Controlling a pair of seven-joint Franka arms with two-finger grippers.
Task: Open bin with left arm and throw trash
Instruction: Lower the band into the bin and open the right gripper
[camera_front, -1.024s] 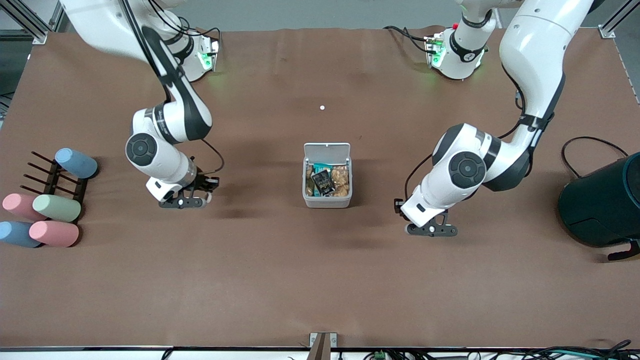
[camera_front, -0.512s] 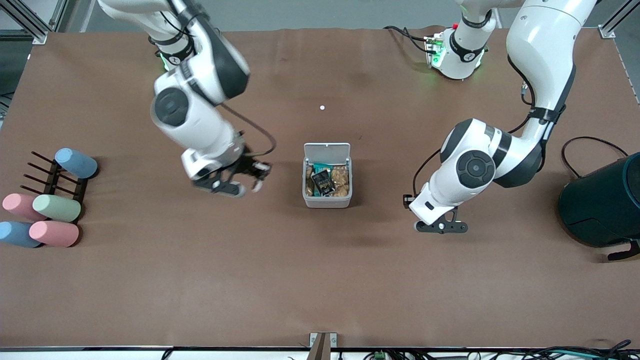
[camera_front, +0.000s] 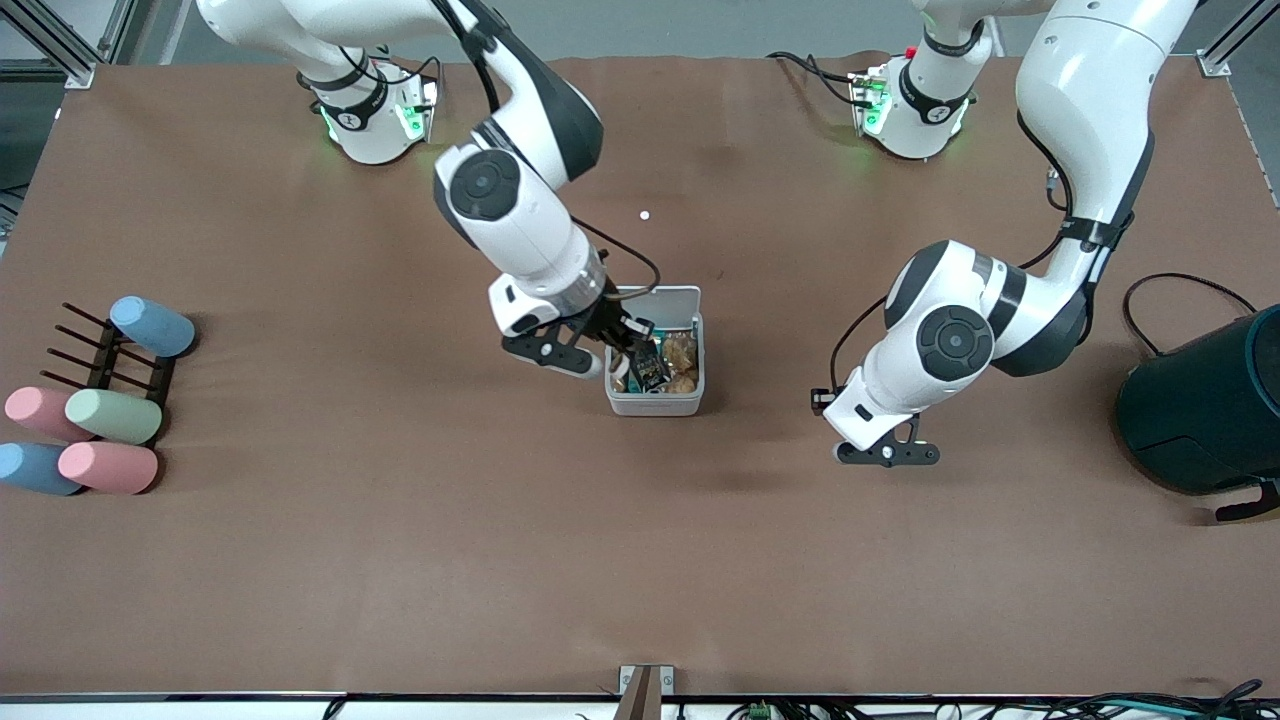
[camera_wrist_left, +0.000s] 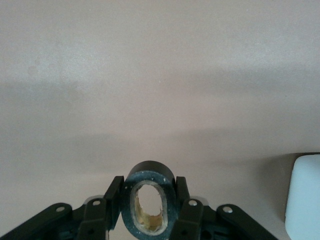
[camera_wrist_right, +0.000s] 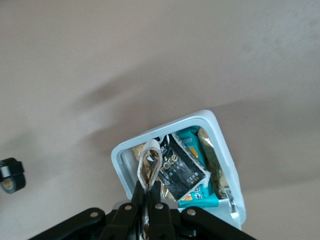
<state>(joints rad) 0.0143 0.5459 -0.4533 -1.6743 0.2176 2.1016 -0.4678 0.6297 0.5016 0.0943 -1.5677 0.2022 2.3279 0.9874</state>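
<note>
The white bin (camera_front: 655, 405) stands open in the middle of the table. A black packet (camera_front: 648, 366) lies inside on other wrappers; it also shows in the right wrist view (camera_wrist_right: 181, 169). My right gripper (camera_front: 620, 358) hangs over the bin's edge toward the right arm's end. It is shut on the pale beige band (camera_wrist_right: 150, 164), above the bin's wall (camera_wrist_right: 120, 162). My left gripper (camera_front: 888, 455) waits low over the table toward the left arm's end, shut on the dark tape ring (camera_wrist_left: 149, 205).
A large dark teal cylinder (camera_front: 1210, 405) stands at the left arm's end. Pastel cylinders (camera_front: 110, 415) and a black rack (camera_front: 105, 355) lie at the right arm's end. A white corner of the bin (camera_wrist_left: 305, 195) shows in the left wrist view.
My right arm has swung from the right arm's end of the table to over the bin, carrying the beige band. My left gripper has drifted slightly away from the bin.
</note>
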